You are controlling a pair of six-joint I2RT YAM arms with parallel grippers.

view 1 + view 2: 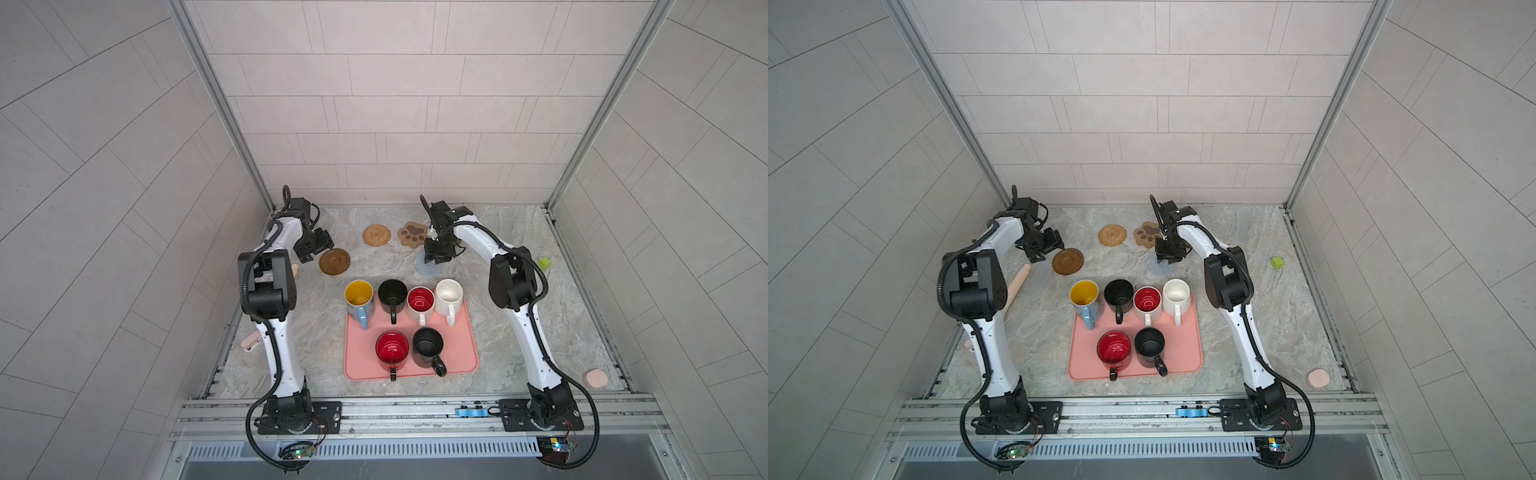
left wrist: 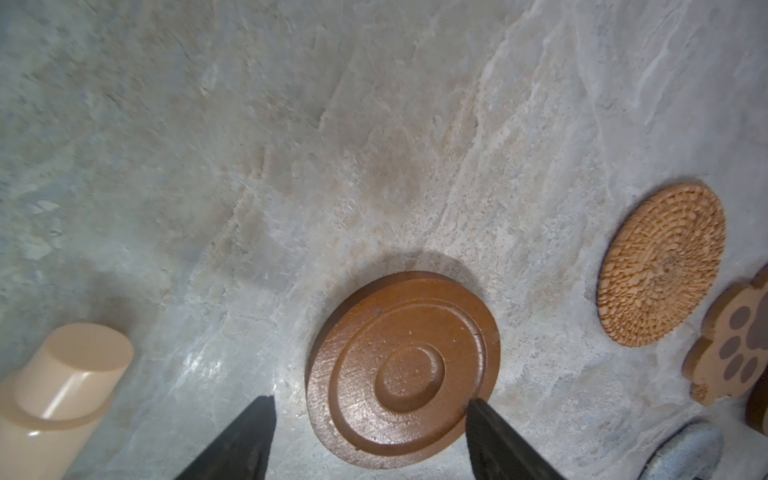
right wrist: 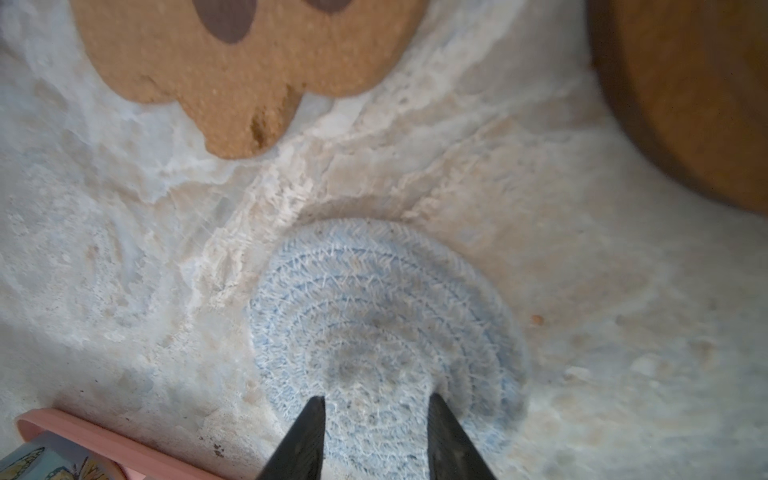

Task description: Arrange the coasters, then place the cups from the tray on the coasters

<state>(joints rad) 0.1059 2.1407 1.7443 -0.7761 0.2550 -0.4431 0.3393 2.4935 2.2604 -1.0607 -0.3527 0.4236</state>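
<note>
Although the far strip of the grey marble tabletop [image 1: 498, 224] along the back wall lay bare, five coasters sat mid-table: a woven tan rattan round [image 1: 376, 235], a tan paw-shaped mat [image 1: 412, 233], a dark brown wooden disc [image 1: 334, 261], a grey-blue crochet round [image 3: 374, 316] and another brown wooden one by the right gripper. The left gripper [image 2: 370, 402] had its jaws wide apart at both sides of the disc's near edge, not clamping it. The right gripper [image 3: 376, 398], jaws slightly apart, pointed down on the crochet round, near the flat pink tray [image 1: 461, 349]. Six handled mugs [image 1: 449, 296] stood in this tray, four far, two nearer.
</note>
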